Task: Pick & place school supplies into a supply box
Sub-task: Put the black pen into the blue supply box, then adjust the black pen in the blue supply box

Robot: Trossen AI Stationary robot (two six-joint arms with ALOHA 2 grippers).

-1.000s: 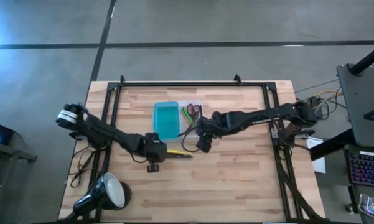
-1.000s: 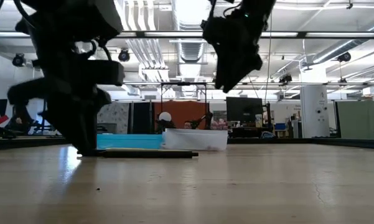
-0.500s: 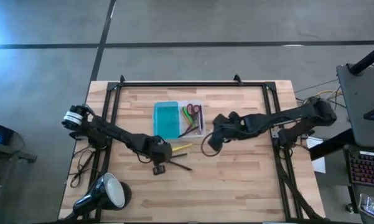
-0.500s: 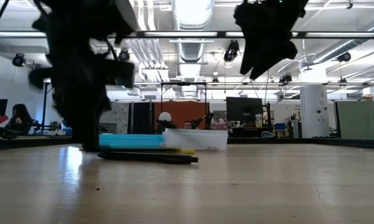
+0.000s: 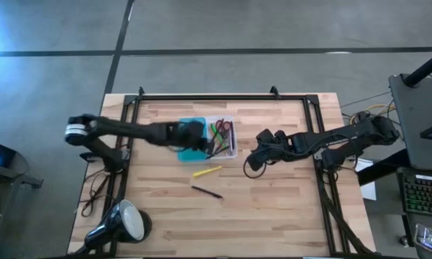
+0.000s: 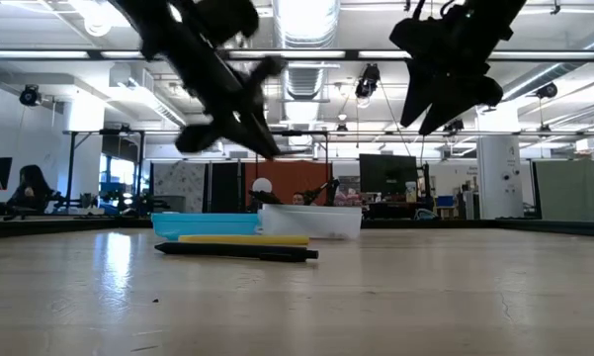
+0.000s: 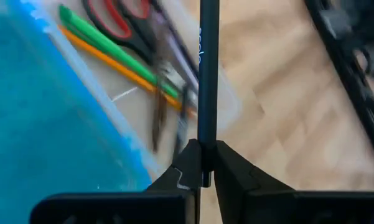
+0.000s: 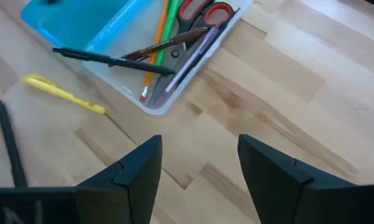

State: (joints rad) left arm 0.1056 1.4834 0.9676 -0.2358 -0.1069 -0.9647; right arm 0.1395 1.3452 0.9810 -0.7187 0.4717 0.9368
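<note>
My left hand [image 7: 205, 163] gripped a dark pen [image 7: 208, 74] above the supply box [image 5: 192, 137] at the high view's centre. My right hand [image 8: 198, 167] hovered open right of it; yellow pencil [image 5: 207, 171] lay on the table [image 5: 273, 208].

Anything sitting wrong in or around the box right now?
One dark pen lies crosswise over the turquoise half's edge into the clear half, instead of flat inside. A yellow pencil and black pen lie on the table.
</note>
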